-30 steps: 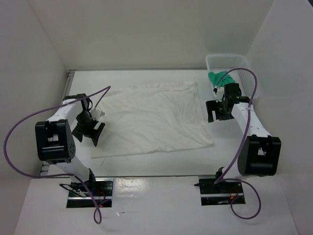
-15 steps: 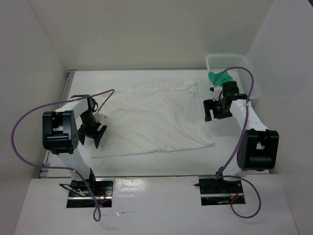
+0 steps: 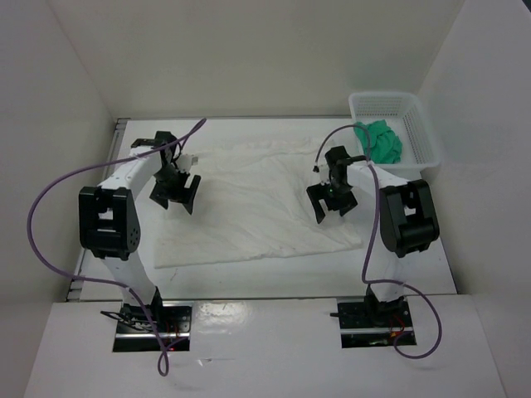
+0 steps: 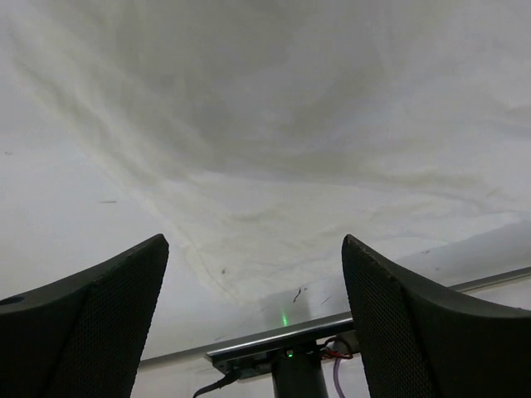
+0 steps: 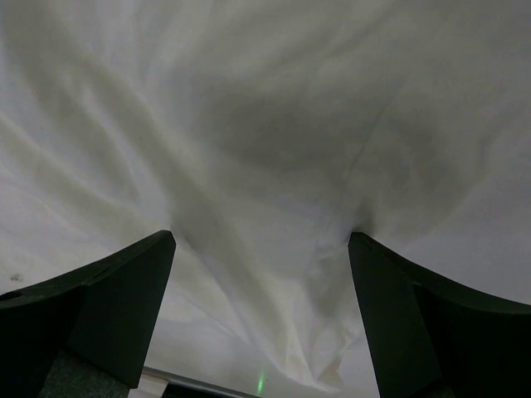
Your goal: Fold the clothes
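Pre-grasp: left claw and right claw gape empty over the large wrinkly white fabric garment; next, pinch its edges.

light: bright, even overhead | shadows: soft, faint | wrist views: dim, slightly blurred

plain white walls, white table

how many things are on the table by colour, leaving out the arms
white: 2 (garment, mesh basket)
green: 1 (cloth in the basket)
total: 3
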`<state>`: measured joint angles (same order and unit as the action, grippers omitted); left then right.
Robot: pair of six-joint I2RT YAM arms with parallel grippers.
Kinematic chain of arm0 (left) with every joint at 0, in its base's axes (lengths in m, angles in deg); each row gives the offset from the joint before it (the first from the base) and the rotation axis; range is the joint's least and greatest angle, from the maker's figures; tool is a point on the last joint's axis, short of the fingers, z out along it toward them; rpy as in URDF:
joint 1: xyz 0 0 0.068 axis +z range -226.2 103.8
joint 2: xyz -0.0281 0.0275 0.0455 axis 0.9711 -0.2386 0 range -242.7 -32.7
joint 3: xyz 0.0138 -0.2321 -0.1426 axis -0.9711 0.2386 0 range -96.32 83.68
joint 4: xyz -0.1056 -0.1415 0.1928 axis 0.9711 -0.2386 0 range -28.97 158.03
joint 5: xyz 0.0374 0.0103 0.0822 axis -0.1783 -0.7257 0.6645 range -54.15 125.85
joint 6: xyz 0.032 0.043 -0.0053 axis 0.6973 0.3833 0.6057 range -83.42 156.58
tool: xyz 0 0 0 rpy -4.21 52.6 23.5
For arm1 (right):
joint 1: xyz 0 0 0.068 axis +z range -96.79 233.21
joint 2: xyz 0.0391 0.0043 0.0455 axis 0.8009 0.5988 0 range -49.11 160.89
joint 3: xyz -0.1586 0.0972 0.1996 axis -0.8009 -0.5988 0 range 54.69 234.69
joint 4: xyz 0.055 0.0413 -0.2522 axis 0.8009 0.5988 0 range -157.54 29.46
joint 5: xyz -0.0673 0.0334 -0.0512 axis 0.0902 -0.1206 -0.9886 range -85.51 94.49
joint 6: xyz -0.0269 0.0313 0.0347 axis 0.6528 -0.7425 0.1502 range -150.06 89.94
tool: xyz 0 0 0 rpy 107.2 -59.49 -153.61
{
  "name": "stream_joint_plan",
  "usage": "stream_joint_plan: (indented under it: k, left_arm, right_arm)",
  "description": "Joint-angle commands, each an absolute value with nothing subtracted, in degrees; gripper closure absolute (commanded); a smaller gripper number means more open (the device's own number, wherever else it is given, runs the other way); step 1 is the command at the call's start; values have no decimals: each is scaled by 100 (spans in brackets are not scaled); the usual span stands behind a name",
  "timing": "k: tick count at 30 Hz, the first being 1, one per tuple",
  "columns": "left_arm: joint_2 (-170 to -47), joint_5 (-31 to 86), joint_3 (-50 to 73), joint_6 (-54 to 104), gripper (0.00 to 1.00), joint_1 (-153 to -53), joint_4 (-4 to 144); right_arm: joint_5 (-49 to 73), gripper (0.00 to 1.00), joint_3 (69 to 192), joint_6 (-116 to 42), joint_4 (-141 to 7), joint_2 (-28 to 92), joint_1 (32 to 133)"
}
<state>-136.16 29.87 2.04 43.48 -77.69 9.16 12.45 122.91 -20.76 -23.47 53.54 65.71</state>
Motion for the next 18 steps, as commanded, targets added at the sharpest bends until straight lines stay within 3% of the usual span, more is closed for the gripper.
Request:
stream_joint_plan:
  k: [1, 8, 18]
  left_arm:
    - [-13896, 3048, 115, 4001, 9, -7839, 1221]
    - [-14169, 3558, 432, 3843, 0, -7839, 1713]
    - [-14897, 3927, 362, 3650, 0, -7839, 2119]
  right_arm:
    - [836, 6, 12657, -2452, -2482, 5600, 6815]
    - [520, 1, 12772, -2619, -2606, 6188, 6816]
    - [185, 1, 12772, -2803, -2781, 6453, 6816]
